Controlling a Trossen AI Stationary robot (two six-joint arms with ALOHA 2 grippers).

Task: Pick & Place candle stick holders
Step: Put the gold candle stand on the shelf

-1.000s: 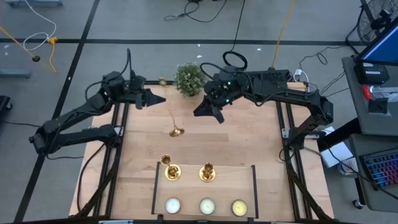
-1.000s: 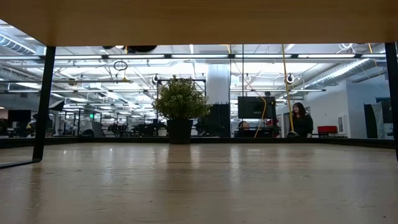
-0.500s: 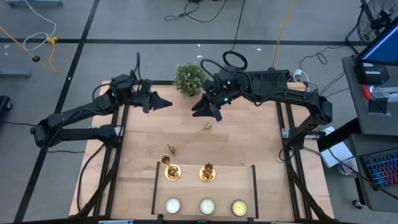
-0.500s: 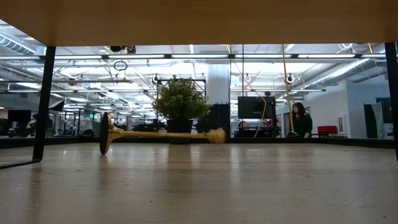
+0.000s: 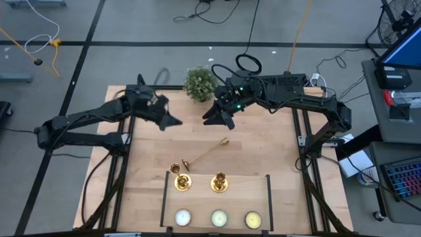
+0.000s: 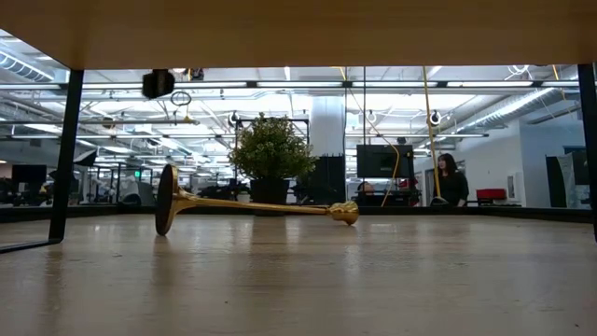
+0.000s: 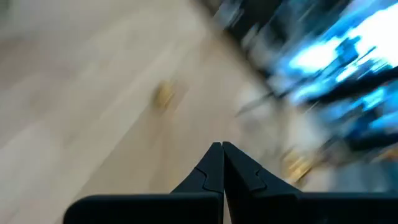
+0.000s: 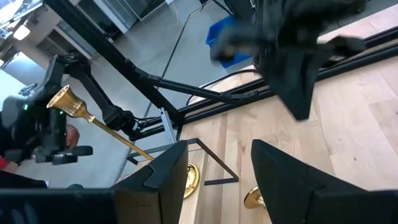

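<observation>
A pale wooden bench (image 5: 263,151) is seen from above, with a bushy green potted plant (image 5: 199,83) standing at its far edge as the main landmark. Nearer the camera than the plant, a long-stemmed gold candle stick holder (image 5: 205,155) lies on its side on the bare wood, apart from both arms; the level view shows its round base (image 6: 167,199) on edge and its cup end (image 6: 344,213) resting on the bench in front of the plant. Farther from the plant, two more gold candle stick holders (image 5: 182,182) (image 5: 219,182) stand upright side by side. Beyond them, farthest from the plant, sits a row of three tealight candles (image 5: 218,218). The left tool (image 5: 172,122) hovers above the bench just to the plant's left, its fingers pressed together and empty. The right tool (image 5: 209,118) hovers just in front of the plant, its fingers spread apart, holding nothing.
</observation>
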